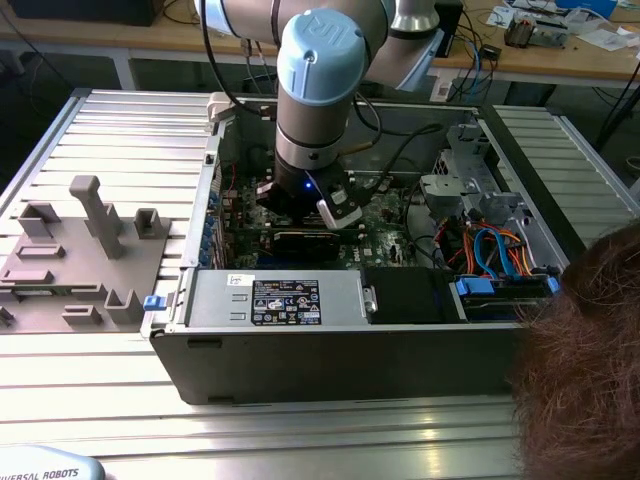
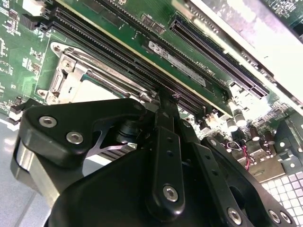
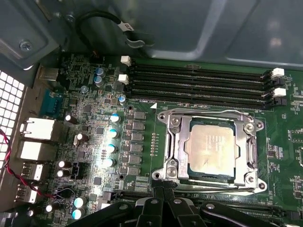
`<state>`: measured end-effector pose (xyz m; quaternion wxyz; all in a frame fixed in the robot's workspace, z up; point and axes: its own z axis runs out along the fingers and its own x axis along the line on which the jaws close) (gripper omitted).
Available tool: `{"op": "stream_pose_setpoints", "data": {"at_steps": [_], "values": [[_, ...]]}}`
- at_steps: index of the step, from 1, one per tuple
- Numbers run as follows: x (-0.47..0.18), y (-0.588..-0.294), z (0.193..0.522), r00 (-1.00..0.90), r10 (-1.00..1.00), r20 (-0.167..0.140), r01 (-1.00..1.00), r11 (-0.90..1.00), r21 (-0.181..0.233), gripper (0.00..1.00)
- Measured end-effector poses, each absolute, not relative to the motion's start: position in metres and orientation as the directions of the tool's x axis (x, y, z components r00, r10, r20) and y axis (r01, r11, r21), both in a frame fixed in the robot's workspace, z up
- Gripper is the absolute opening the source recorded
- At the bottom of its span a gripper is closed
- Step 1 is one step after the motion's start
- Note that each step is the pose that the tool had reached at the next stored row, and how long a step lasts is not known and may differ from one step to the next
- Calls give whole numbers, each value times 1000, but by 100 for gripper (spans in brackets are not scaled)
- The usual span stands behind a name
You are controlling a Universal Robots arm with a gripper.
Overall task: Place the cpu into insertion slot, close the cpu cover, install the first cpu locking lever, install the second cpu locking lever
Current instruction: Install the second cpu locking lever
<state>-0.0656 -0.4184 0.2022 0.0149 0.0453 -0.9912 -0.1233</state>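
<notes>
In the first wrist view the cpu, a small square chip with a silver-grey top, lies flat in its socket on the green motherboard. The cpu cover, a silvery frame with a square window, lies down around it. A thin wire lever runs flat along one side of the socket. My gripper has its black fingers together at the socket's corner, with nothing seen between them. In the second wrist view the gripper tip stands beside the cover. The exterior view has the gripper low inside the open computer case.
Black memory slots run beside the socket, and upright capacitors stand close by. The case holds a power supply box and a drive cage. A grey fixture block sits at the exterior view's left. A person's hair fills the lower right.
</notes>
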Motion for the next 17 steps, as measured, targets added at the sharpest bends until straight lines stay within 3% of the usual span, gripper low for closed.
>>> {"op": "stream_pose_setpoints", "data": {"at_steps": [17], "values": [[-71,-414,202,-995,-93,18,-86,966,246,11]]}}
